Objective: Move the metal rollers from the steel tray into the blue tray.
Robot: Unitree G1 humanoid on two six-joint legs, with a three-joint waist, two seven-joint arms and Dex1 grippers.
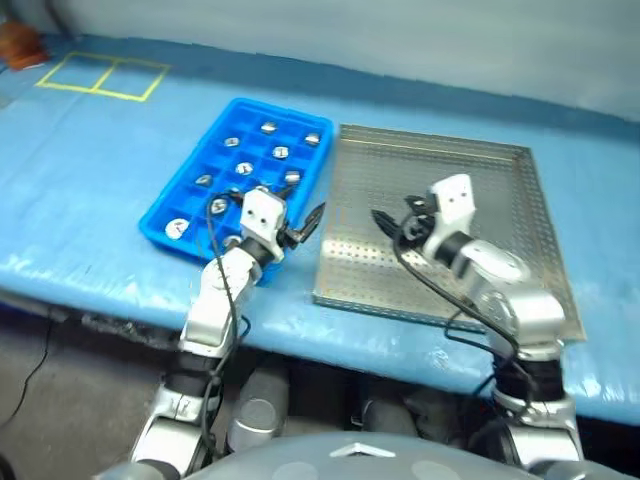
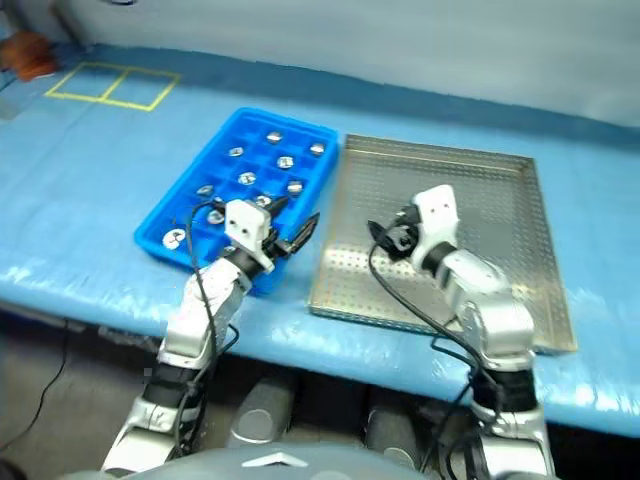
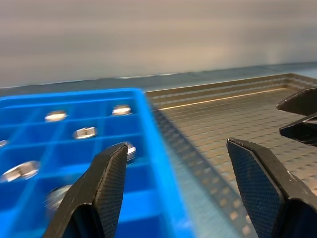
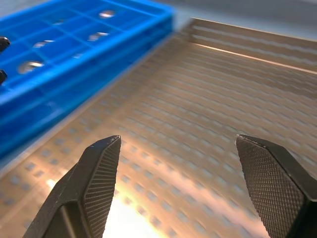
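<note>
The metal rollers (image 1: 244, 168) all lie in the blue tray (image 1: 160, 221), one to a compartment, some with hollow ends facing up, others lying on their sides. Nearest to me, the left gripper (image 1: 303, 227) hangs over the tray's near right corner, jaws spread with nothing between them, pointing across toward the steel tray (image 1: 520, 200). The right gripper (image 1: 389, 224) hovers over the steel tray's left half, jaws likewise spread and empty, aimed back at the other gripper. The left wrist view catches the right gripper's black tips at its edge; the right wrist view looks down on bare perforated floor with glare on it. The two trays sit side by side on the blue-covered desk (image 1: 80, 170), long sides almost touching. Farther back, yellow tape squares (image 1: 102, 76) mark the cover, with an orange object (image 1: 20, 42) at the far left corner.
</note>
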